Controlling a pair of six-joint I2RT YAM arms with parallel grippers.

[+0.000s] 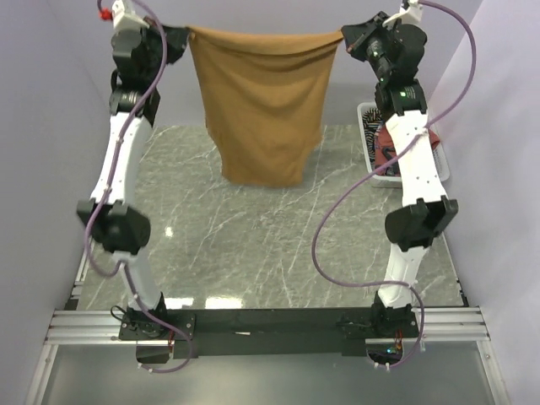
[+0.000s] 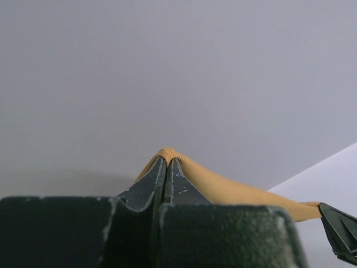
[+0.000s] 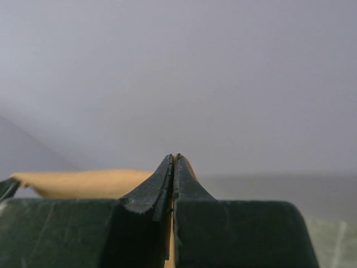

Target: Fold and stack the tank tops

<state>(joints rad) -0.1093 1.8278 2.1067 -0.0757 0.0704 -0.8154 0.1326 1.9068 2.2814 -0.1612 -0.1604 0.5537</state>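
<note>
One plain mustard-tan cloth tank top (image 1: 266, 101) up, two more tops in one white plastic mesh basket (image 1: 365, 111).
Left gripper (image 1: 180, 35) and right gripper (image 1: 348, 38) each clenched on an upper corner, cloth stretched taut between them, hanging left of basket. Basket holds one brick-red top (image 1: 386, 145) and one striped top (image 1: 372, 128). Grey marble table (image 1: 253, 245) lies open left of basket.
</note>
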